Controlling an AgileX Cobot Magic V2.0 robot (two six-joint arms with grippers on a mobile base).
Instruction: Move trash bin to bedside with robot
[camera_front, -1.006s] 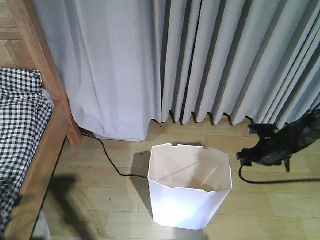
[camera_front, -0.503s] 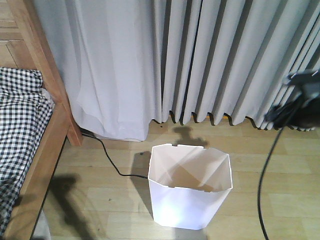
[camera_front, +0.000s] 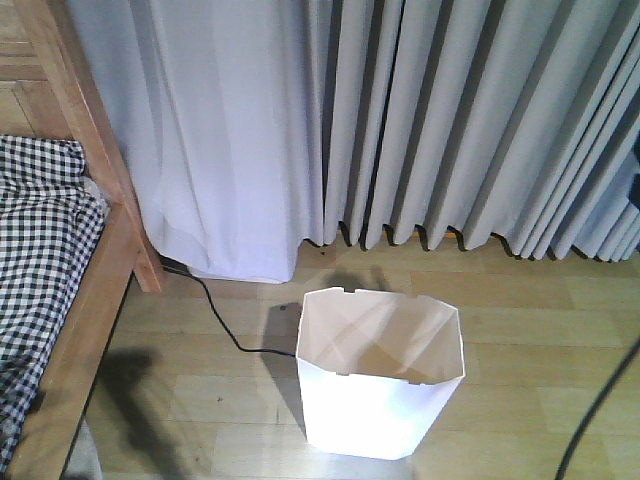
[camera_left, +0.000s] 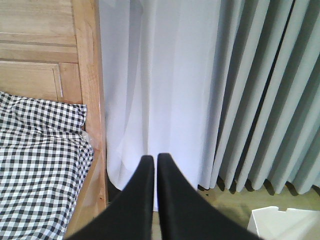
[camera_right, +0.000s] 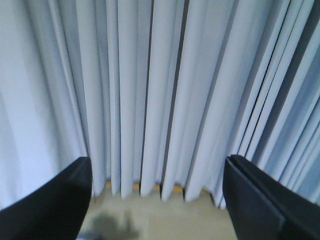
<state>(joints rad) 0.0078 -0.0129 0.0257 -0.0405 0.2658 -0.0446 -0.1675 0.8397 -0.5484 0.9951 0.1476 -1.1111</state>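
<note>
The white tapered plastic trash bin (camera_front: 381, 370) stands upright on the wooden floor (camera_front: 200, 370), well apart from the light-brown wooden bed frame (camera_front: 90, 290) with checked bedding (camera_front: 40, 250) to its left. Neither arm touches it. The left gripper (camera_left: 151, 165), jaws closed on nothing, has the bin's rim low to its right; the right gripper (camera_right: 157, 195), jaws wide apart, faces only grey curtains (camera_right: 150, 90). The left arm looks nearer.
</note>
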